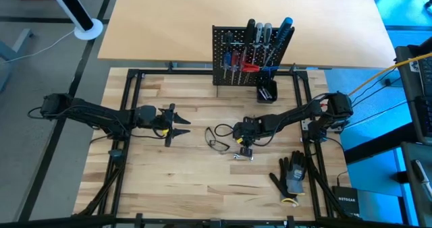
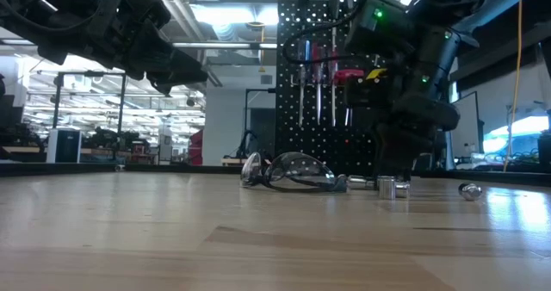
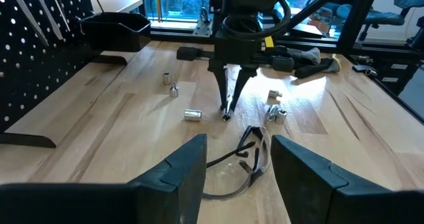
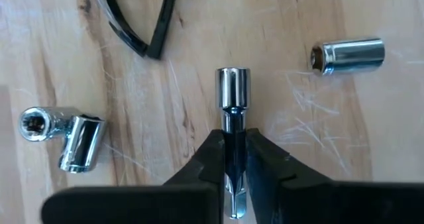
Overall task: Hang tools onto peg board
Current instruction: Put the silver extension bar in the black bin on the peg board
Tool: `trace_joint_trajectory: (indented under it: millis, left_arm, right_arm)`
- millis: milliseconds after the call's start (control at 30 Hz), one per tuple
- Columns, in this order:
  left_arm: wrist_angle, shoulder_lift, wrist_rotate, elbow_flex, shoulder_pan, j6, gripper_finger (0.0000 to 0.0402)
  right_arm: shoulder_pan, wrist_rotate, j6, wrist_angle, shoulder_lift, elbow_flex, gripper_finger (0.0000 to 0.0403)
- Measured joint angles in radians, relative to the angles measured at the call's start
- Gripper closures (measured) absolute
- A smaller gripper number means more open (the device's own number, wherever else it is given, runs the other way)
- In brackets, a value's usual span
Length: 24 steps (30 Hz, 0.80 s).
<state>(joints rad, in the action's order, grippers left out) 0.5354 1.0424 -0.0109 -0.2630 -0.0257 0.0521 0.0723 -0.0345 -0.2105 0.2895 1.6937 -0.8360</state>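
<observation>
Sockets: several small chrome pieces lie loose on the table (image 1: 202,187); the right gripper (image 4: 233,159) is clamped on the thin stem of one, the socket bit (image 4: 233,111).
Peg board: the peg board (image 1: 236,56) stands upright at the table's far edge, tools (image 1: 263,39) already hung on it, well apart from your grip.
Risk: your hold looks narrow and low (polished round steel slides easily), so the bit could twist or drop on the lift.
Nearby: safety glasses (image 3: 242,164) lie just beside, thin wiry frame, easy to snag.
Surfaces: pale wood grain, matte black perforated board.
Left gripper: the left gripper (image 3: 235,177) waits part open, holding nothing, left of the glasses.
</observation>
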Motion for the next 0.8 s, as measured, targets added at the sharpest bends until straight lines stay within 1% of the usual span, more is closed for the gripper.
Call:
trace_joint_trajectory:
  millis: [167, 267, 367, 533, 700, 800]
  left_arm:
    - [-0.001, 0.0, 0.0, 0.0, 0.0, 0.0, 0.0243]
    - [-0.001, 0.0, 0.0, 0.0, 0.0, 0.0, 0.0243]
    - [-0.001, 0.0, 0.0, 0.0, 0.0, 0.0, 0.0243]
    - [-0.001, 0.0, 0.0, 0.0, 0.0, 0.0, 0.0243]
    - [-0.001, 0.0, 0.0, 0.0, 0.0, 0.0, 0.0243]
    - [0.0, 0.0, 0.0, 0.0, 0.0, 0.0, 0.0243]
  right_arm:
    - [0.0, 0.0, -0.003, 0.002, -0.036, 0.002, 0.036]
    - [0.0, -0.002, -0.003, 0.023, -0.093, 0.002, 0.0363]
    - [0.0, -0.031, -0.006, 0.062, -0.155, 0.002, 0.0362]
    - [0.0, -0.115, -0.02, 0.158, -0.285, 0.001, 0.0361]
    - [-0.001, -0.234, -0.048, 0.245, -0.414, 0.001, 0.0361]
    - [-0.022, -0.302, -0.075, 0.3, -0.484, 0.0, 0.0361]
